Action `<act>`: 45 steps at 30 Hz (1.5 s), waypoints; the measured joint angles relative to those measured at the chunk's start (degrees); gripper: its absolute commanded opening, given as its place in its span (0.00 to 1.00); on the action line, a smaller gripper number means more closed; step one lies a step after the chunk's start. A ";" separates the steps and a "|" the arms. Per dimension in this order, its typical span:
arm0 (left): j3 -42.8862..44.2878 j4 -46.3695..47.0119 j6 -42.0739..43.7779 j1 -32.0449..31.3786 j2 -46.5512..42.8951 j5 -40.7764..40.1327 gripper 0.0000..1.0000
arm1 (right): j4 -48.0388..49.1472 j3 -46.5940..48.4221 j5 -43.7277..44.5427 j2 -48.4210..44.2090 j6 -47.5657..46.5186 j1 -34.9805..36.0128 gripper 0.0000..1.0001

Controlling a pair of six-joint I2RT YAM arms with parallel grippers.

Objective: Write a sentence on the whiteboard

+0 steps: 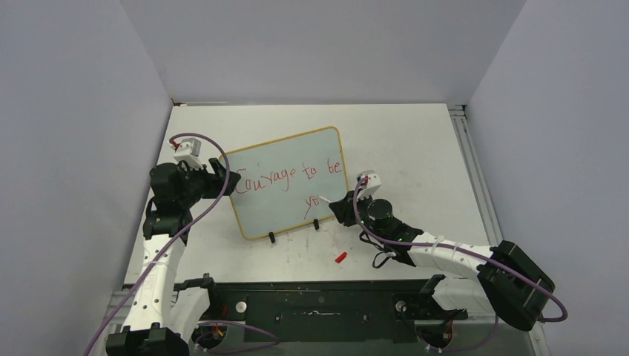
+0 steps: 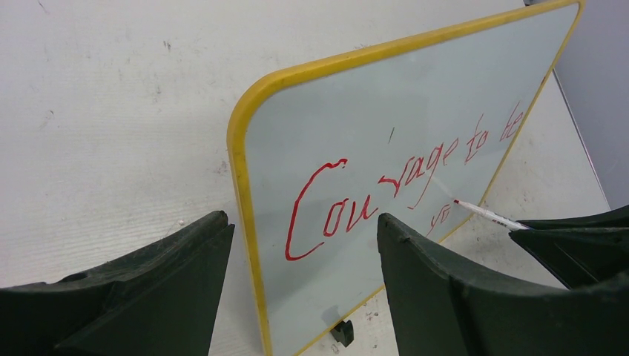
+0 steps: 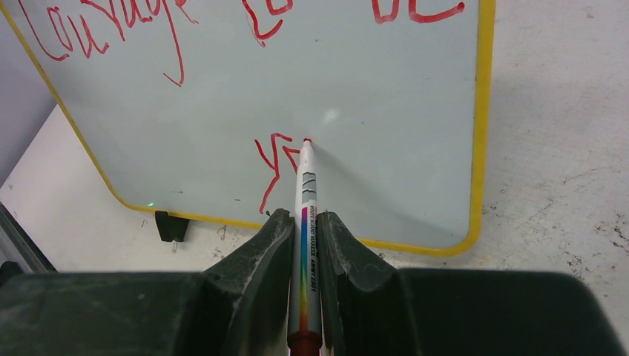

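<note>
The whiteboard (image 1: pixel 276 213), pale with a yellow frame, stands tilted on two black clip feet mid-table. On it the sentence (image 1: pixel 291 176) reads "Courage to be" in red, with "yo" (image 3: pixel 273 159) begun on the line below. My right gripper (image 3: pixel 304 216) is shut on a white marker (image 3: pixel 306 189) with a rainbow stripe. The marker's red tip rests on the board just right of "yo". My left gripper (image 2: pixel 303 217) stands open, its fingers (image 2: pixel 159 285) on either side of the board's left yellow edge (image 2: pixel 241 193).
A small red marker cap (image 1: pixel 340 257) lies on the table in front of the board. One clip foot (image 3: pixel 170 225) sits left of my right gripper. Grey walls close in both sides, a metal rail (image 1: pixel 471 170) runs along the right, and the black base bar (image 1: pixel 319 304) spans the near edge.
</note>
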 measured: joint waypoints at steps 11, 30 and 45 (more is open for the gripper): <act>0.00 -0.02 -0.02 0.00 0.00 0.00 0.70 | 1.68 -1.05 -0.22 0.44 0.24 0.02 0.05; 0.00 0.00 -0.02 0.00 0.00 0.04 0.70 | -0.44 -4.87 1.29 -2.80 1.66 0.11 0.05; 0.00 -0.02 -0.02 0.00 0.00 0.02 0.70 | -1.16 -0.37 3.93 -2.38 -0.28 0.04 0.05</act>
